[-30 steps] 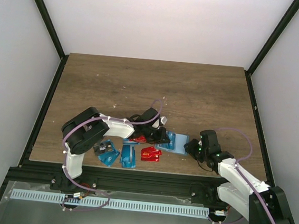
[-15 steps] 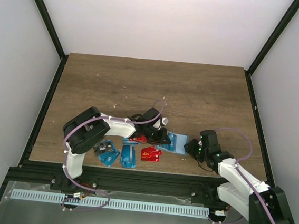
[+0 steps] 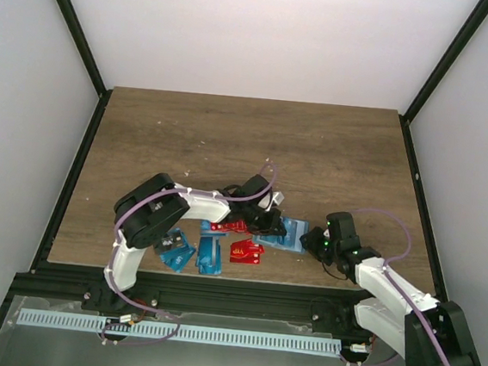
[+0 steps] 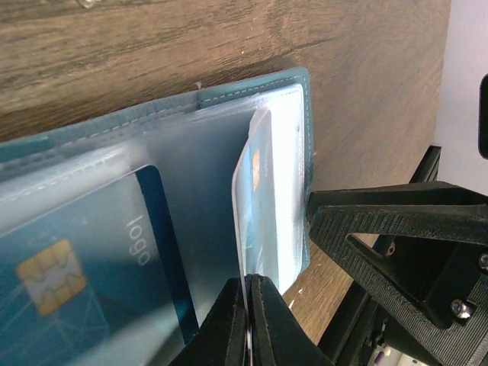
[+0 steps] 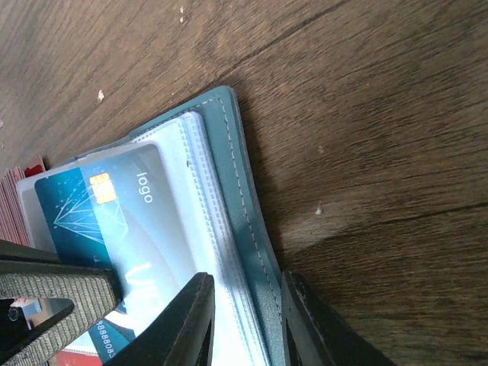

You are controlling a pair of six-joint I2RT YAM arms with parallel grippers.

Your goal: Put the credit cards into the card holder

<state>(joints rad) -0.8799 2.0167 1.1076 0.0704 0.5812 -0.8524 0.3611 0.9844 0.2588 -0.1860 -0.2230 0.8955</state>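
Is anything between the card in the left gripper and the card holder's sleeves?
Nothing visible: the card in the left gripper stands edge-on against the card holder's clear sleeves; the right gripper clamps the holder's edge.

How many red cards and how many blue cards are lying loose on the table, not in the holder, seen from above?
Red cards: at least 3
Blue cards: at least 3
Total: at least 6 (stacked ones could hide more)

Left hand (image 4: pixel 248 297) pinched shut; right hand (image 5: pixel 246 305) partly closed, both low.
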